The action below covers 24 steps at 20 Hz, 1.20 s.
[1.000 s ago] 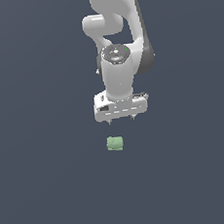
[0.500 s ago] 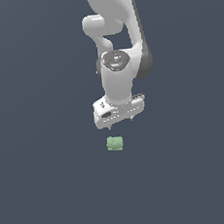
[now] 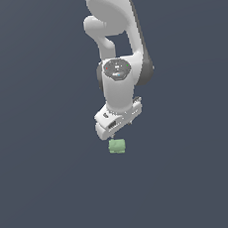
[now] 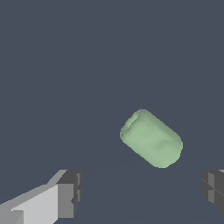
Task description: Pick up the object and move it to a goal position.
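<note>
The white end effector (image 3: 118,127) has descended and turned since a second ago; fingers spread, holding nothing. The small pale green rounded block (image 3: 117,146) lies unmoved on the dark grey desk (image 3: 49,192), just below. Grasp not yet made.

We see flat, even render light, dim overall; dark slate ground uniform, no cast shadows, no glare. White arm (image 3: 118,60) softly shaded, brighter on exterior view's left. Pale green object (image 4: 151,138) slightly soft-edged in wrist view. No edge distortion.
</note>
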Available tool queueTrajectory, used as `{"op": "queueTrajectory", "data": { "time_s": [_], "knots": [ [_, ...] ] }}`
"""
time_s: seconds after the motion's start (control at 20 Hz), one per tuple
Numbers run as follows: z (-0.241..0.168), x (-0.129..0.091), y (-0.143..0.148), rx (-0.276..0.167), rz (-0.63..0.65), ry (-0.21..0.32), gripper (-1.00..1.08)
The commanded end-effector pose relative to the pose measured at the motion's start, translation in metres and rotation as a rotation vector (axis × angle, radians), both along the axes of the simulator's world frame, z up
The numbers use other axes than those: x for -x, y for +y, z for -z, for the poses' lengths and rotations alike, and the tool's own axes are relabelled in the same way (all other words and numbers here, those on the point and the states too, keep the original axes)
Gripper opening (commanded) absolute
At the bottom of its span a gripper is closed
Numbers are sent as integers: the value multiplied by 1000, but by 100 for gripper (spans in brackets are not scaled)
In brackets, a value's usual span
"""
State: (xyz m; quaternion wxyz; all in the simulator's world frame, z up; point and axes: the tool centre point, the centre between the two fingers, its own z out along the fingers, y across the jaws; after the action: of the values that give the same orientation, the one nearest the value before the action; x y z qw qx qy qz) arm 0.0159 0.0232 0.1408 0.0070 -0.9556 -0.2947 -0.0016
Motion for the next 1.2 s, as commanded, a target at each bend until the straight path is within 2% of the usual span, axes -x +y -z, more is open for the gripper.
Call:
{"op": "queueTrajectory", "data": {
  "time_s": [0.0,1.15],
  "knots": [
    [4,-2,-2,2,-71,0,100],
    [39,-21,-19,13,-696,-4,100]
  ]
}}
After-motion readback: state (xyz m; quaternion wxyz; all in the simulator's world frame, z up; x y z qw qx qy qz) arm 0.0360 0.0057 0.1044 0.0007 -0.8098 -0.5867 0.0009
